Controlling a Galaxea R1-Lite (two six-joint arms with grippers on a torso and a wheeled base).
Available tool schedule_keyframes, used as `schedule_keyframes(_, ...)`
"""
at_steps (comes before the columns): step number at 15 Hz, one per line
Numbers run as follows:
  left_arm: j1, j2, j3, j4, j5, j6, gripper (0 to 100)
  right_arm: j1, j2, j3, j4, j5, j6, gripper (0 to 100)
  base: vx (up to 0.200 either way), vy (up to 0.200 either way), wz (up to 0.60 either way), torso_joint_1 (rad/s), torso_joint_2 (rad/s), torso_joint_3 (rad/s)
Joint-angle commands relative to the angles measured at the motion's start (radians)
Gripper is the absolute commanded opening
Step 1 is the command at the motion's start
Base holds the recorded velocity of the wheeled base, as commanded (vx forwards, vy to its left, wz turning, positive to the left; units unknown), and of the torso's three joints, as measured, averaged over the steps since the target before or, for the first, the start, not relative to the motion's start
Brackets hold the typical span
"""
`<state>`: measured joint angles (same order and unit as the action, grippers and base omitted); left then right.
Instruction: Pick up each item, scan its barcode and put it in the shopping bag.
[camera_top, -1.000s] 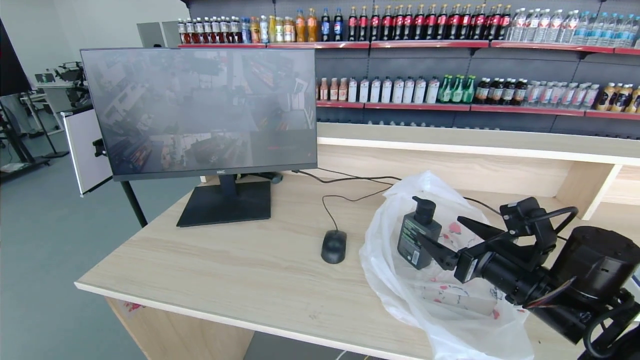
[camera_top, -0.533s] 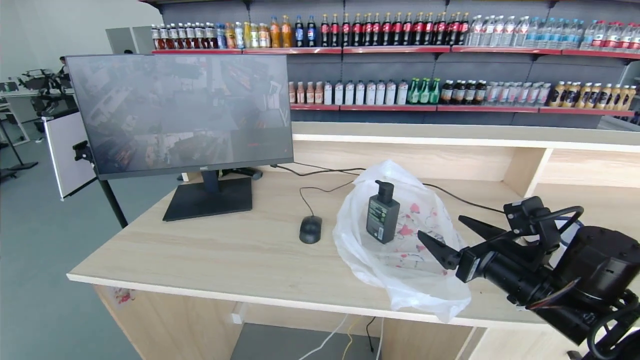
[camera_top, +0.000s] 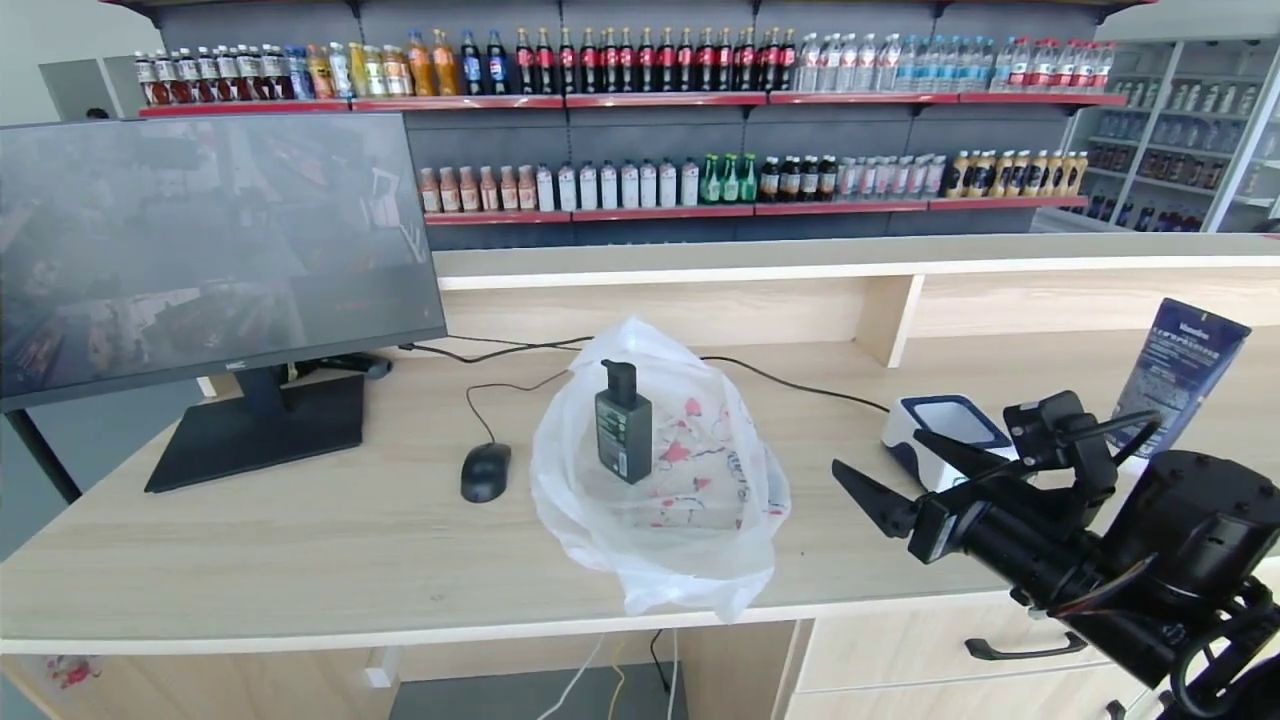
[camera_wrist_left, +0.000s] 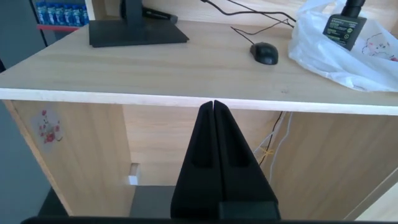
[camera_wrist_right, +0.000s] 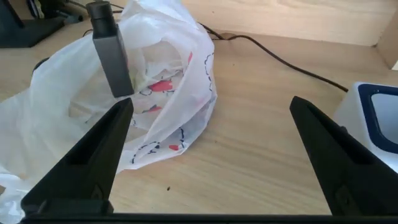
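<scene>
jaws of the right gripper (camera_top: 878, 449) stand wide apart and hold nothing in the head view, at the lower right of the frame. the whole picture has swung since a second ago, so the camera has turned, not the things. the monitor (camera_top: 200, 240) now sits at the left edge. a scanner (camera_top: 935, 425) and an upright blue pouch (camera_top: 1180, 365) have come into sight at the right. the pump bottle (camera_top: 623, 435) stands upright in the open shopping bag (camera_top: 690, 520) at mid-frame on the worktop (camera_top: 300, 540), with the mouse (camera_top: 485, 472) just beside the bag. a second ago the open jaws were right beside the bottle; now they are well apart from it, in front of the scanner. i judge that the bottle is bagged and that the robot is turning toward the next item, probably the pouch.

left wrist view: the left gripper (camera_wrist_left: 213, 107) has its jaws pressed together with nothing between them. it hangs below the worktop's front edge, well away from bag and bottle, and seems to have no part in this step.

right wrist view: both fingers frame bare worktop. the bag with the bottle lies beyond one finger and a corner of the scanner beyond the other. nothing touches either finger, so the release looks clean. what the next move calls for, as i judge it, is carrying the open jaws past the scanner to the pouch without knocking either.
</scene>
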<state>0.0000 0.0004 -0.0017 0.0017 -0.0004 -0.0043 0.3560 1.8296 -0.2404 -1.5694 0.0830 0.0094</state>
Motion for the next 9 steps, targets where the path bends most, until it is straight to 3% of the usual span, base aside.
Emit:
schedule_keyframes(1,0.0,0.0,0.0,0.0,0.0,0.0,0,0.0,0.013,-0.008,-0.001,0.0,0.0,100,0.0,-0.2,0.0,0.002,0.01,0.002)
schedule_keyframes(9,0.0,0.0,0.0,0.0,0.0,-0.005,0,0.001,0.054,-0.019,-0.001,0.0,-0.002,100,0.0,-0.2,0.0,0.003,0.0,0.001)
